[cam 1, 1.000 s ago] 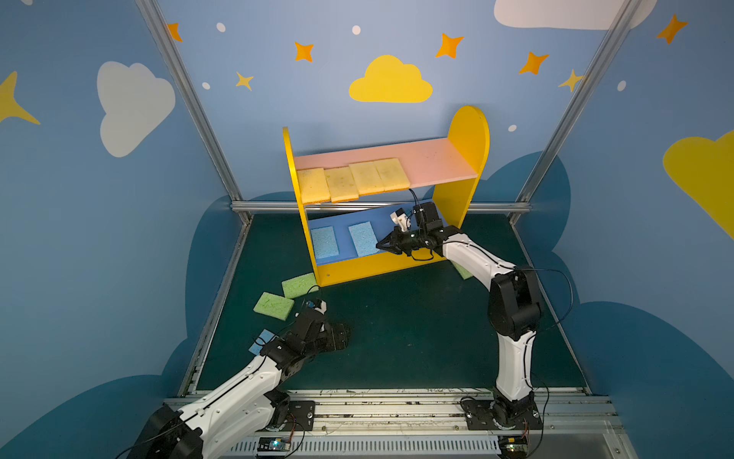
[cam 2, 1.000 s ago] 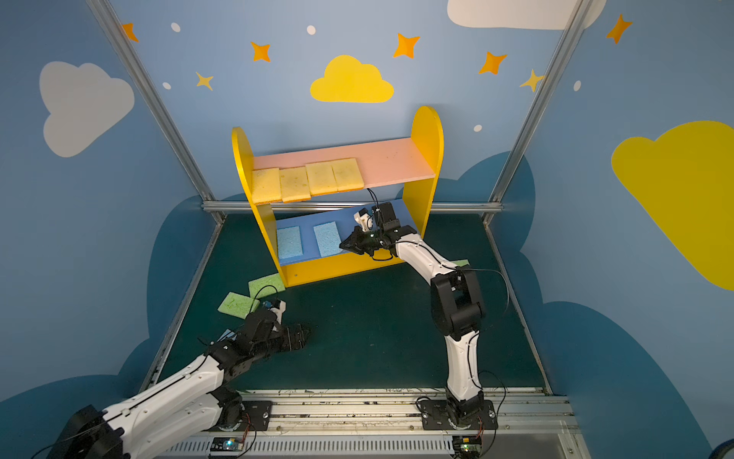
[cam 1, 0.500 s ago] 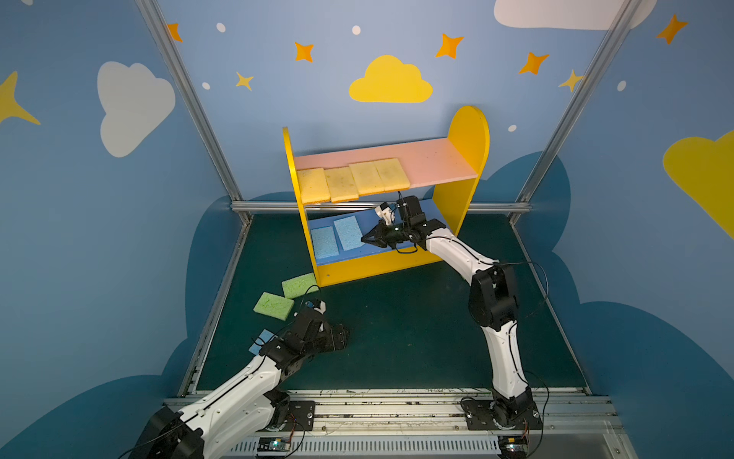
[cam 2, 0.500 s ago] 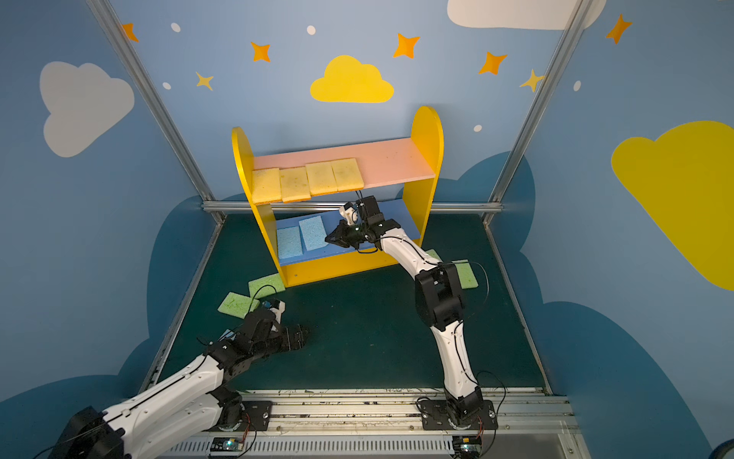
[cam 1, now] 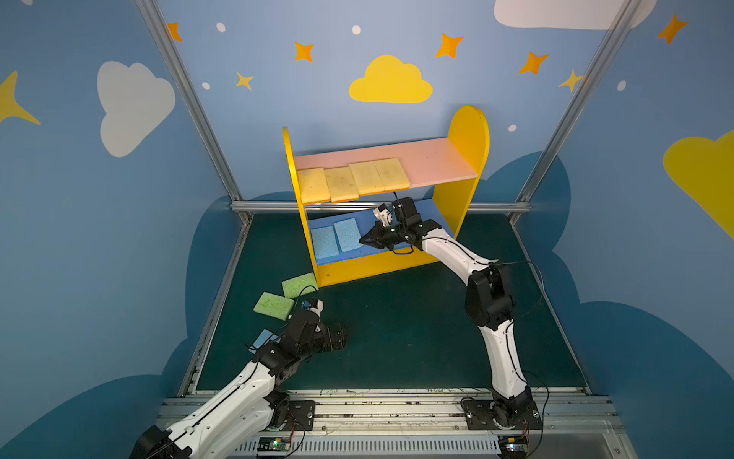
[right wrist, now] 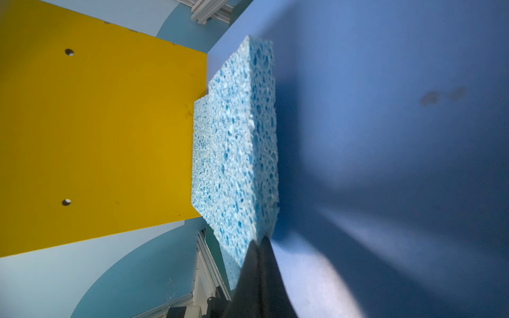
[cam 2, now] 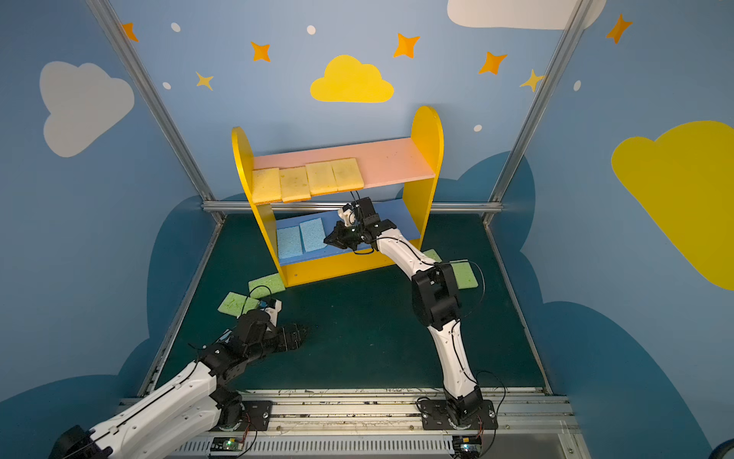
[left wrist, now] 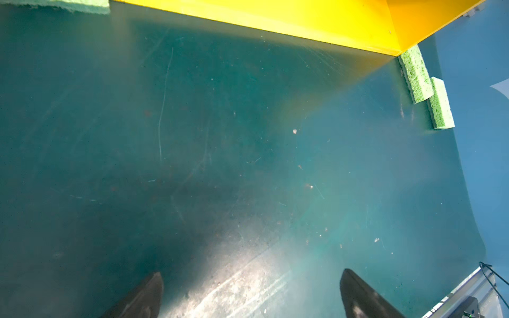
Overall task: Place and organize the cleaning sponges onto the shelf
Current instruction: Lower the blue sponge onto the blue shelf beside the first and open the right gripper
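The shelf [cam 1: 468, 135] stands at the far middle of the dark green mat [cam 1: 397, 318]. Four yellow sponges [cam 1: 353, 183] lie flat in a row on the left half of its pink upper board [cam 1: 437, 163], edge to edge, their near ends hanging a little over the front. On the blue middle board [cam 1: 431, 210] two light blue sponges lie side by side at the left end: the left blue sponge [cam 1: 323, 243] against the yellow side panel and the right blue sponge [cam 1: 347, 234] beside it, turned slightly askew.

The right gripper [cam 1: 364, 239] reaches in under the pink board with its jaws pressed together, holding nothing. In the right wrist view its tip [right wrist: 259, 243] touches the near right corner of the right blue sponge [right wrist: 239, 143].

The left gripper [cam 1: 337, 337] hangs low over the bare mat at the near left, jaws spread wide and empty, as the left wrist view [left wrist: 252, 275] shows.

Two green sponges [cam 1: 298, 285] [cam 1: 274, 306] lie on the mat just left of the shelf's base. Two more green sponges [cam 2: 462, 275] [cam 2: 432, 254] lie at its right end, partly behind the right arm. A third blue sponge [cam 1: 264, 339] peeks out beside the left arm.
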You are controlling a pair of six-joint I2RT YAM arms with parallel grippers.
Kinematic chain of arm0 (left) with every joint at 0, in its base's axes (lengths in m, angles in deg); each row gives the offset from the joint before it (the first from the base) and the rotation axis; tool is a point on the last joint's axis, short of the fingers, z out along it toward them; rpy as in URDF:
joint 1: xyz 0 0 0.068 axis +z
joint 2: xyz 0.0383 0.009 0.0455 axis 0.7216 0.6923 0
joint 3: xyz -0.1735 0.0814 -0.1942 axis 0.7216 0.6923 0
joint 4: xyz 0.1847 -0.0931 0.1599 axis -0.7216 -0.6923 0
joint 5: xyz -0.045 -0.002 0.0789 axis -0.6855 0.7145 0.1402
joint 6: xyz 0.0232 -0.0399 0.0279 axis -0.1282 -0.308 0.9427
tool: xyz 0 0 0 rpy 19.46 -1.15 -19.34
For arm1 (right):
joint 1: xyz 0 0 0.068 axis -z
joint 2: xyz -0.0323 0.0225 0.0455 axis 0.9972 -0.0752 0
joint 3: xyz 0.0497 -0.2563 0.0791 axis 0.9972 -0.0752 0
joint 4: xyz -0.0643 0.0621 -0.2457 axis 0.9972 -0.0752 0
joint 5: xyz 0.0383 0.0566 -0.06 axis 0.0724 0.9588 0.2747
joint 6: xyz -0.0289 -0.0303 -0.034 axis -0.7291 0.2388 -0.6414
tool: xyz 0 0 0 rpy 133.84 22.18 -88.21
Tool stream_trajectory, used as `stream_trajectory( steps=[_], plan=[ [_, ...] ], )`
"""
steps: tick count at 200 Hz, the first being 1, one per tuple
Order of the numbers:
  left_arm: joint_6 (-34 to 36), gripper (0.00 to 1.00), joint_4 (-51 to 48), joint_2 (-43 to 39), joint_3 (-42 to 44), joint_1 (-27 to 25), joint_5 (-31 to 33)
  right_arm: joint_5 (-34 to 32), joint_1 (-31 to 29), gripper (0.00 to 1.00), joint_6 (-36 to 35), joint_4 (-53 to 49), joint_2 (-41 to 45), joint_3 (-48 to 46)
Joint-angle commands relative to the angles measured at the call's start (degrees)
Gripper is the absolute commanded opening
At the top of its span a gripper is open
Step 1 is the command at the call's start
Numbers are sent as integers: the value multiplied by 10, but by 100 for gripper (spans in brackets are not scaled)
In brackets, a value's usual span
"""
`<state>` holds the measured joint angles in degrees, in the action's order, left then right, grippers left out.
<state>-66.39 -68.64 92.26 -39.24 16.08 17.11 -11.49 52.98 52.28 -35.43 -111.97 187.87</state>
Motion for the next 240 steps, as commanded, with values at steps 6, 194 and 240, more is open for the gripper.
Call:
stream_trajectory(
  steps=[6, 194, 240],
  plan=[
    [7, 100, -10, -2, 3, 4, -8, -14, 3, 0, 9, 18, 20, -18],
    [-79, 99, -131, -101, -3, 21, 73, -6, -19, 30, 5, 10, 21, -12],
    [-129, 99, -232, -176, -5, 65, 120, 3, -5, 45, 4, 48, 74, -81]
  ],
)
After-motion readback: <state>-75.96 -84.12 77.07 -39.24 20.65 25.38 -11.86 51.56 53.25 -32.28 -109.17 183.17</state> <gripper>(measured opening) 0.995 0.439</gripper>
